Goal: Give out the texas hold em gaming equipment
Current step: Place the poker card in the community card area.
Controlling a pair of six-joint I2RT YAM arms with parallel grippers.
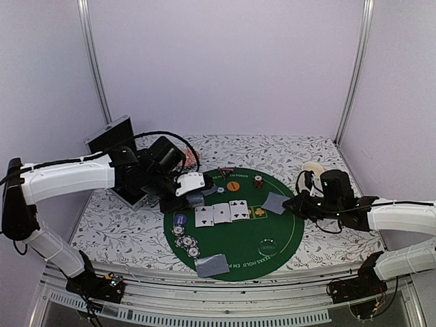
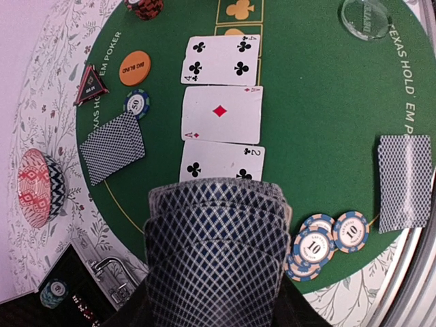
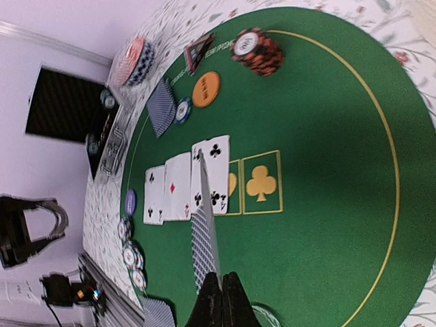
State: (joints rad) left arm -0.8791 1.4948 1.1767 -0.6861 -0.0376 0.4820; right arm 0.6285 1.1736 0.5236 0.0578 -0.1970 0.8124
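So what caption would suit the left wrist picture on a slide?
Fanned stack of blue-checked playing cards held near three face-up white cards on the round green felt mat.

Patterned dish point(image 2: 39, 187) (pink), cream mug point(image 1: 312, 167)

The fanned deck point(image 2: 214, 252) at six o'clock is hiding the left gripper's point(image 1: 195, 195) fingers and overlapping the two of clubs' point(image 2: 221, 160) lower edge, while the right gripper's point(image 3: 221, 283) card point(image 3: 203, 238), standing edge-on at six o'clock, is showing no readable face.

Three face-up cards point(image 1: 222, 213), green mat point(image 1: 286, 225)
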